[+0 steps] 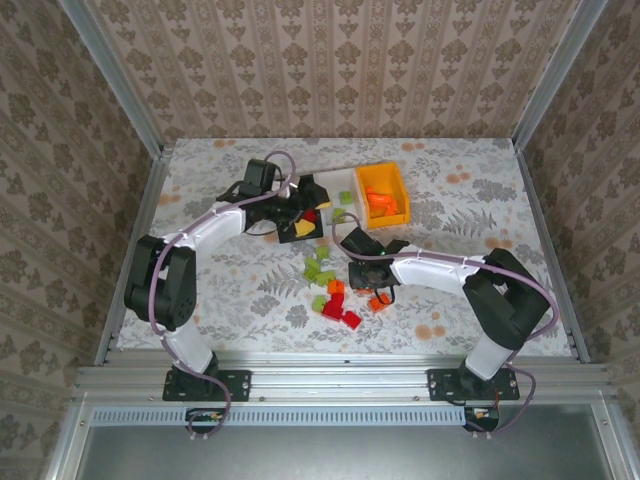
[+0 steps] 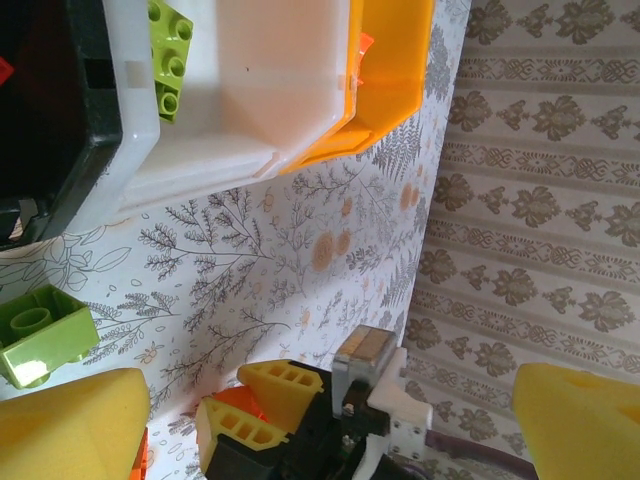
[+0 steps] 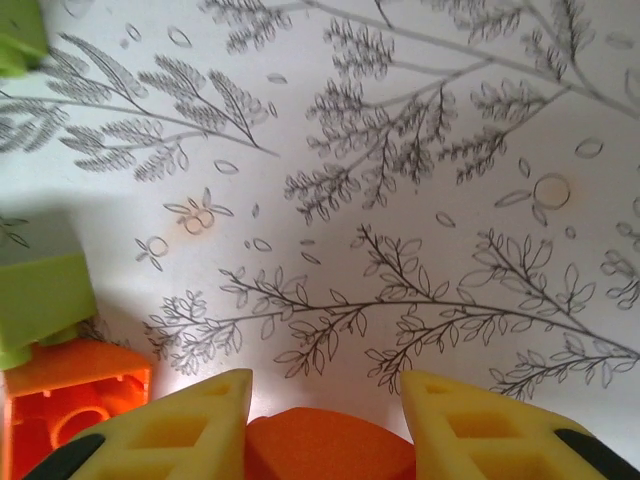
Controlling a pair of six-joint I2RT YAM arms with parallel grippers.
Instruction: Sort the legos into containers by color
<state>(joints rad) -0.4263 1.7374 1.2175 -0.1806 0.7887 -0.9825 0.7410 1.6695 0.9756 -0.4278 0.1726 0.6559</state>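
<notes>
orange brick (image 3: 330, 445) pinched tight between the right gripper's (image 3: 325, 385) jaws, down at the table by the loose pile. pick-up step, i'd say; next, lift and carry far to the orange bin (image 1: 383, 192). left gripper (image 2: 330, 410) gapes wide, empty.

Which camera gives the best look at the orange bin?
The top external view. There the orange bin shows whole, open top facing the camera, at the right end of the row, with orange legos inside. The left wrist view catches one corner and outer wall of the orange bin up close.
</notes>
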